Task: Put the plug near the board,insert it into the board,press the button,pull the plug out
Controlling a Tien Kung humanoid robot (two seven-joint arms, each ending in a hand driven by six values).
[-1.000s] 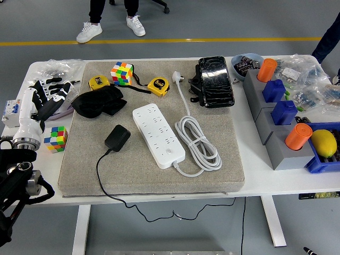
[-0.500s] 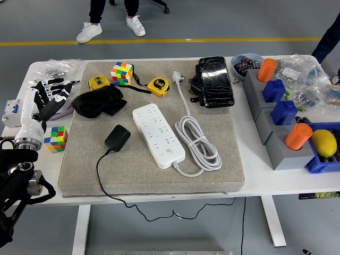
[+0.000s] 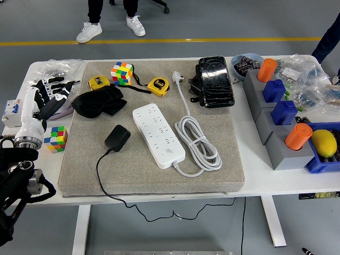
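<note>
A white table (image 3: 159, 183) was seen from above, most of it covered by a grey mat (image 3: 212, 170). On the mat, near its middle, a white board (image 3: 158, 135) lay flat, turned slightly off the mat's axis. Its white cord (image 3: 198, 143) was coiled just to its right, and the cord's own white plug end (image 3: 177, 77) lay near the mat's far edge. The black plug (image 3: 117, 137) was found lying on the mat just left of the board, apart from it and held by nothing. Its thin black cable (image 3: 101, 180) ran toward the near edge and dropped below the table.

The left arm (image 3: 18, 180) was seen at the lower left corner, beside the table's left end. The left hand (image 3: 50, 93) was stretched out over the table's left side, well away from the plug. Nothing was grasped by it; how far its fingers were spread could not be made out. The right hand was not seen.

At the mat's far left were two yellow tapes (image 3: 159, 85) and a cube (image 3: 121, 73), with a black cloth (image 3: 99, 101) in front of them. A second cube (image 3: 56, 138) stood on the bare table near the left hand. A black pouch (image 3: 215, 81) lay at the mat's far right. Grey blocks (image 3: 276, 133) holding orange and blue pieces lined the right side, a lemon (image 3: 324, 142) beside them.
</note>
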